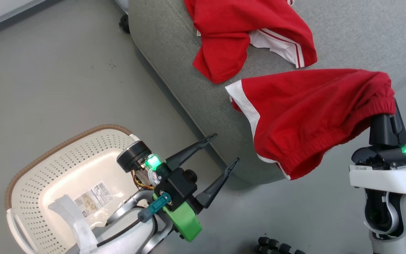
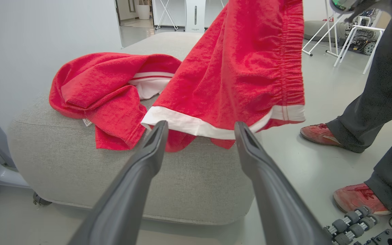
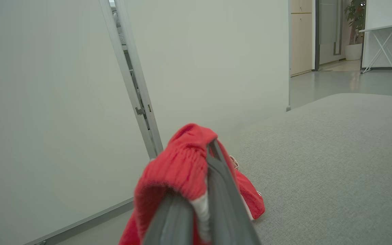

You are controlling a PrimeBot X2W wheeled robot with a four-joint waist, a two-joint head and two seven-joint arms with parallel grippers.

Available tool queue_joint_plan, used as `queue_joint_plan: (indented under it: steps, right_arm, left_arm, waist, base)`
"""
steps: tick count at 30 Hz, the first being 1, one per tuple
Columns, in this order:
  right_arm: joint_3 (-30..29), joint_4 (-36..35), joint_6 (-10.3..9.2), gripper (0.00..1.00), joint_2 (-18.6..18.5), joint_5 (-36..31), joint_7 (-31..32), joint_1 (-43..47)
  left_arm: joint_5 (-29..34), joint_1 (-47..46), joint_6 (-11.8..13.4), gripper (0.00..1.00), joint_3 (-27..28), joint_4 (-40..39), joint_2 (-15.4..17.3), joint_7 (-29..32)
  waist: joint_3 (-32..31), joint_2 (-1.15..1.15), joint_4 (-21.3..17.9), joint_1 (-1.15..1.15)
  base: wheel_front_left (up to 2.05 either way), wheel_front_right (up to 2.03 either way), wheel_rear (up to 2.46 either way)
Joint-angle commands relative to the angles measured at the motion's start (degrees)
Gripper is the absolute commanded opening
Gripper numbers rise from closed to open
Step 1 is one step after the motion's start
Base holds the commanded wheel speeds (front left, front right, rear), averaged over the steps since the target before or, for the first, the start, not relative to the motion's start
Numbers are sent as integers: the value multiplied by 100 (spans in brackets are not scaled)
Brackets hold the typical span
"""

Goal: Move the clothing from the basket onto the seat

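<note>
Your right end effector (image 3: 207,153) is clamped on the red shorts (image 1: 305,116), left end effector (image 1: 226,147) spread empty, so carry them further in over the seat (image 1: 358,31) before you release.

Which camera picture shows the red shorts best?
The head view: the shorts hang there nearly whole from the shut right gripper, above the seat's edge. The left wrist view shows one hanging side, its top cut off; the right wrist view a pinched bunch of waistband.
</note>
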Motion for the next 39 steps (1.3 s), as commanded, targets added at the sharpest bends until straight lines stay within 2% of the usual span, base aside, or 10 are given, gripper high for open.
queue_joint_plan:
  steps: [1,9,24,28,34,35,36,37,38,39]
  right_arm:
    - [-16,-64,-6,0,-2,-13,-13,-136]
    - [-256,-143,-6,0,-163,-230,-13,-1406]
    - [-1461,1606,-6,0,-1947,-316,-11,-4270]
    - [-1615,2453,-6,0,-2028,-443,-12,-4209]
    - [-1890,3751,-6,0,-1710,-579,-12,-3684]
    - [-1951,3935,-6,6,-1634,-569,-13,-3603]
    - [-1997,4042,-6,32,-1581,-586,-13,-3532]
    - [-2057,4129,-6,89,-1494,-631,-14,-3434]
    - [-2159,4170,-6,100,-1406,-677,-13,-3345]
    - [-2252,4185,-6,100,-1302,-717,-13,-3223]
  left_arm:
    - [-23,-115,-34,100,-22,-28,72,33]
    - [53,-498,-121,100,-122,-216,242,193]
    - [207,-1118,-116,100,-214,-257,180,83]
    - [193,-1192,-76,100,-218,-159,78,-22]
    - [84,-1168,-22,100,-221,67,-110,-163]
    - [74,-1147,-3,100,-211,108,-139,-190]
    - [51,-1124,27,100,-203,137,-159,-212]
    - [31,-1096,35,100,-202,178,-179,-228]
    - [21,-1069,55,100,-194,215,-188,-256]
    - [-1,-1027,89,100,-175,252,-204,-285]
  waist:
    - [293,0,-191,0]
    - [808,0,-61,0]
    - [1740,0,1253,0]
    - [1854,0,1505,0]
    - [1846,0,1730,0]
    - [1822,0,1742,0]
    - [1796,0,1743,0]
    - [1758,0,1735,0]
    - [1719,0,1723,0]
    - [1663,0,1707,0]
  base:
    - [0,0,0]
    - [0,0,0]
    - [0,0,0]
    - [0,0,0]
    - [0,0,0]
    - [0,0,0]
    - [0,0,0]
    - [0,0,0]
    - [0,0,0]
    - [0,0,0]
